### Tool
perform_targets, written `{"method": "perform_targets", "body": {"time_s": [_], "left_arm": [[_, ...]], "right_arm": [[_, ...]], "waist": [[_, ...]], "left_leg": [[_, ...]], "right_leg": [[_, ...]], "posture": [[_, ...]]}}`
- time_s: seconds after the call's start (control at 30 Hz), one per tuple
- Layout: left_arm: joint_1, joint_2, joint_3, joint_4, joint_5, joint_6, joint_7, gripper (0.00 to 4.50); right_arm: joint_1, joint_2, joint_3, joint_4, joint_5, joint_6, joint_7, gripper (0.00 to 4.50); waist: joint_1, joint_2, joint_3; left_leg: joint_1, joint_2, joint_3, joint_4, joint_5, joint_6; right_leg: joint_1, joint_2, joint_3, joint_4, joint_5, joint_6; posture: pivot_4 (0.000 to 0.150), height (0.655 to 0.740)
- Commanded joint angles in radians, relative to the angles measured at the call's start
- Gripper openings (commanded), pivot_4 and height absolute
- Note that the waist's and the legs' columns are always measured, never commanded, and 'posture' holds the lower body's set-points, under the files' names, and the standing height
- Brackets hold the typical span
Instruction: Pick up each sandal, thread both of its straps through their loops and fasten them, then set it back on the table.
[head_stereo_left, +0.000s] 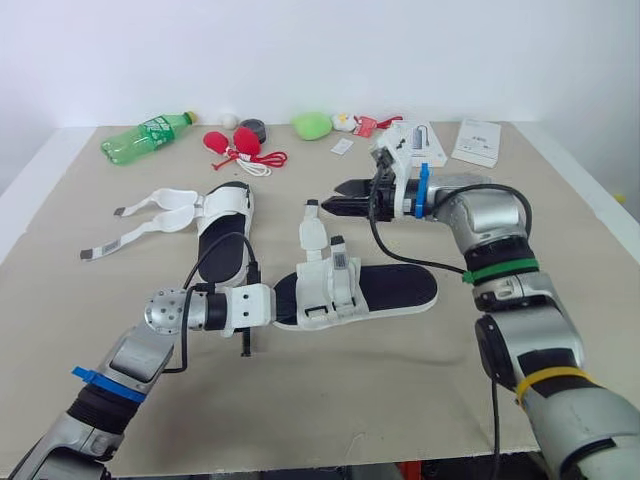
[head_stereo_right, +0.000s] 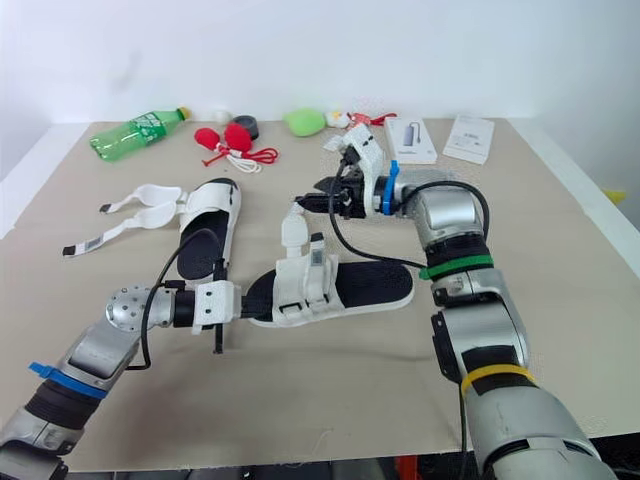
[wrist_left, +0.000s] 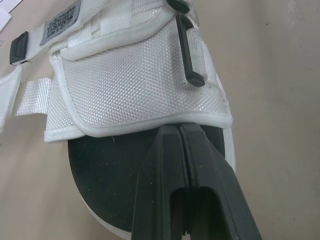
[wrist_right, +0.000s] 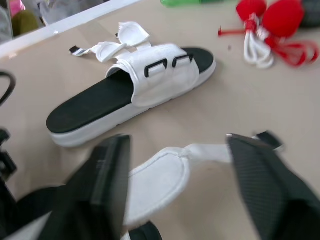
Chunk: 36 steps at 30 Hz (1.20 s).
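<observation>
The near sandal (head_stereo_left: 385, 290), black footbed and white upper, lies flat mid-table. One of its white straps (head_stereo_left: 312, 228) stands up loose from the upper. My left gripper (head_stereo_left: 268, 305) is shut, and its fingertips (wrist_left: 179, 131) touch the footbed at the toe end, against the edge of the upper. Just right of the raised strap's tip hovers my right gripper (head_stereo_left: 340, 206), open, and the strap (wrist_right: 160, 180) lies beyond its spread fingers. The second sandal (head_stereo_left: 225, 235) lies further left, with its two straps (head_stereo_left: 150, 215) spread out on the table.
Along the back edge lie a green bottle (head_stereo_left: 145, 137), red balls with a cord (head_stereo_left: 240, 145), a black disc (head_stereo_left: 254, 129), a green soft toy (head_stereo_left: 312, 125), a white box (head_stereo_left: 425, 140) and a booklet (head_stereo_left: 476, 140).
</observation>
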Motion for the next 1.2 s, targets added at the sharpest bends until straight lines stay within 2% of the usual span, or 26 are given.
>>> {"method": "perform_targets", "body": {"time_s": [0.03,0.2,0.53,0.97,1.2], "left_arm": [[0.021,0.004,-0.038,0.009,0.026,0.009,-0.018,0.00],[0.029,0.010,-0.033,0.000,0.030,0.011,-0.012,0.00],[0.043,0.016,-0.026,-0.020,0.036,0.023,0.009,0.00],[0.082,0.027,-0.013,-0.068,0.042,0.053,0.031,0.00],[0.086,0.025,-0.014,-0.077,0.045,0.061,0.039,0.00]], "right_arm": [[-0.071,0.019,-0.014,0.135,0.011,0.146,0.022,4.30],[-0.121,0.056,-0.028,0.267,-0.007,0.149,-0.013,4.30],[-0.225,0.158,-0.175,0.465,0.043,0.160,-0.096,4.30],[-0.236,0.218,-0.267,0.545,0.022,0.021,-0.244,4.30],[-0.265,0.228,-0.366,0.563,0.063,0.008,-0.301,4.30]], "waist": [[0.002,0.000,0.000],[0.001,0.001,0.000],[-0.001,0.001,0.000],[-0.005,0.001,0.000],[-0.006,0.001,0.000]], "left_leg": [[-0.001,0.000,-0.001,0.000,0.000,0.000],[-0.001,0.000,-0.001,0.000,-0.001,0.001],[-0.001,0.000,-0.001,0.000,-0.001,0.001],[-0.001,0.000,-0.002,-0.001,-0.001,0.001],[-0.001,0.001,-0.002,-0.001,-0.001,0.001]], "right_leg": [[0.000,0.000,0.000,0.000,0.001,0.001],[-0.001,0.001,0.000,0.001,0.001,0.000],[-0.001,0.002,0.000,0.002,-0.001,0.003],[-0.001,0.003,0.000,0.002,-0.001,0.003],[-0.001,0.003,0.000,0.002,-0.001,0.003]], "posture": [[0.150,0.7400],[0.150,0.7400],[0.150,0.7400],[0.150,0.7400],[0.150,0.7400]]}}
